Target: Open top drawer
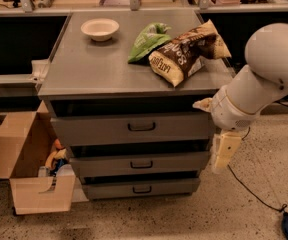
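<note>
Top drawer (94,130): directly beneath the bench (99,74) top, above two shallower drawers (179,162), seemingly shut or barely out. Probably sheet metal, so stiff, smooth-faced and fairly heavy on its runners; nothing to grip on the flat panel. Best taken by the small black loop handle (141,127) at the middle of the face, hooked or pinched, then pulled straight outward.

Gripper (225,153): hanging from the white arm just beside the cabinet's right edge, level with the middle drawer, well apart from that handle. Spread fully open.

Hidden: the drawer's tray and any contents, lost in the dark gap above the face. Cut off at the right: most of the arm.
</note>
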`<state>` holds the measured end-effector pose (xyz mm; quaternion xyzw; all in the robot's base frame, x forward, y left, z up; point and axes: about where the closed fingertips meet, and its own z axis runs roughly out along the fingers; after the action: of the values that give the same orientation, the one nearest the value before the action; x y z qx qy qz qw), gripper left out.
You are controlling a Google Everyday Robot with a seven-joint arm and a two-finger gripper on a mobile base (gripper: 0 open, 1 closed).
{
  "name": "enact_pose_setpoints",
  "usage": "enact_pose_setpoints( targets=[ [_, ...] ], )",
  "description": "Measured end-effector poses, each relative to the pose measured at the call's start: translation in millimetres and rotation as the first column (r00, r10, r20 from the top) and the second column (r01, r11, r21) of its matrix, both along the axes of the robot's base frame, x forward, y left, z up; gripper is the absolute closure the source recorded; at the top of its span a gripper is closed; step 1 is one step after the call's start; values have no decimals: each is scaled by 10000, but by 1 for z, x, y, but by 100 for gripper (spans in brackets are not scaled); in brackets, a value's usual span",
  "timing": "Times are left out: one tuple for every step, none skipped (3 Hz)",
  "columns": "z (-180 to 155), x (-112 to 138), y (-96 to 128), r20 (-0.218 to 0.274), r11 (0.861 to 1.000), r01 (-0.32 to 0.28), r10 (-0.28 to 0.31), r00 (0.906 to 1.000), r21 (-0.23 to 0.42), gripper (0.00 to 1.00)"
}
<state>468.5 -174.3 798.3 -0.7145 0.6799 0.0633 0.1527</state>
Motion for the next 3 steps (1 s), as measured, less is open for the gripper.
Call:
enact_pose_setpoints(
  targets=[
    [-48, 7, 12, -282, 9982, -576, 572, 9980, -142, 0],
    [-48, 7, 12, -281, 9982, -576, 572, 9980, -142, 0],
    [-66, 30, 7, 131, 9866, -1241, 1262, 9919, -1063, 0]
  ],
)
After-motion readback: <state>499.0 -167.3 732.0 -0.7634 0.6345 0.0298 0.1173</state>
